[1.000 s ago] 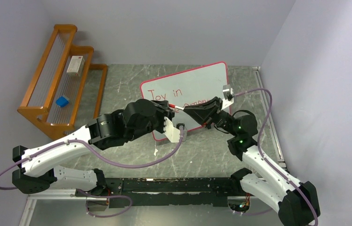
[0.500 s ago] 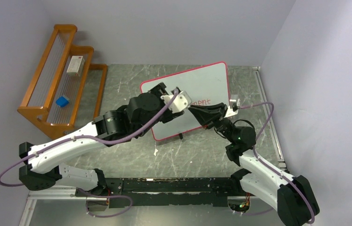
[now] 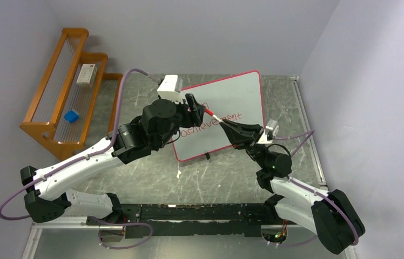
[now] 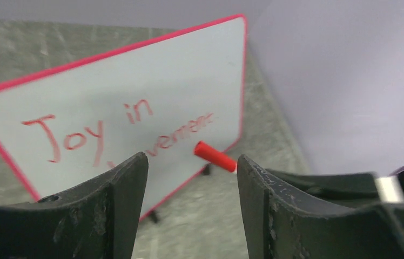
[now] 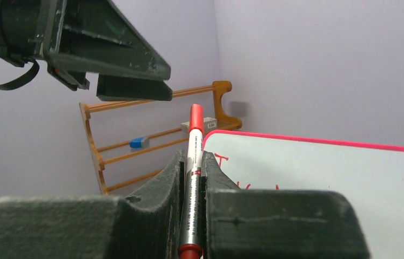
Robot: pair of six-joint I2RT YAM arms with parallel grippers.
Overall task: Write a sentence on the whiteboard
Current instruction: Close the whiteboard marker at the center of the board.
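Observation:
The whiteboard point(image 3: 237, 94) stands tilted at the back middle of the table, with red writing "Joy in" and a second line on it point(image 4: 135, 81) point(image 5: 324, 178). My right gripper point(image 3: 227, 125) point(image 5: 192, 156) is shut on a silver marker point(image 5: 193, 156) point(image 3: 214, 117). The marker's red-capped end point(image 4: 215, 156) points up and left, in front of the board. My left gripper point(image 3: 195, 106) point(image 4: 192, 162) hangs open just left of that red end, apart from it, with nothing between its fingers point(image 4: 119, 205).
A wooden rack point(image 3: 70, 97) stands at the back left, holding a white box point(image 3: 86, 74) and a blue eraser point(image 3: 71, 116). A small white scrap point(image 3: 179, 174) lies on the table in front of the board. Walls close off the back and right.
My left gripper has turned over the board's left part, and its jaws have opened. My right gripper shifted slightly to the right with the marker.

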